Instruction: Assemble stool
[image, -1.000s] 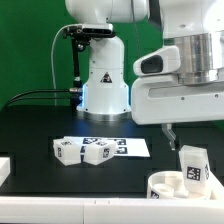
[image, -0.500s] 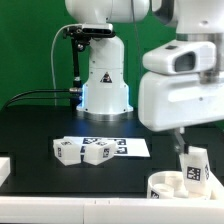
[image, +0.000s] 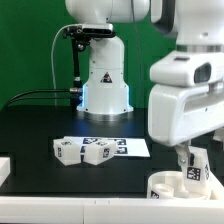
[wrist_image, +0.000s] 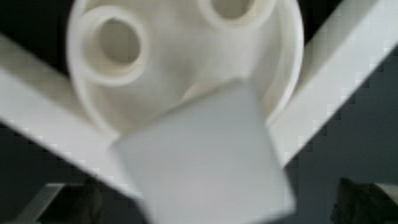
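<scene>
The stool's round white seat (image: 168, 187) lies at the front of the exterior view's right, with an upright tagged leg (image: 194, 166) standing at it. My gripper (image: 186, 157) hangs right over them, largely hidden by the white hand. In the wrist view the seat (wrist_image: 169, 55) shows two round holes and the leg (wrist_image: 199, 150) rises close to the camera. My gripper (wrist_image: 210, 206) is open, its dark fingers (wrist_image: 54, 205) standing wide on either side of the leg with gaps between. More white legs (image: 82, 151) lie in a row at the front left.
The marker board (image: 136, 146) lies flat in the middle of the black table, just behind the loose legs. The robot's white base (image: 103, 85) stands behind it. A white block (image: 4, 169) sits at the left edge.
The hand has turned in place over the seat and the upright leg. The jaws have stayed wide. The parts have not moved.
</scene>
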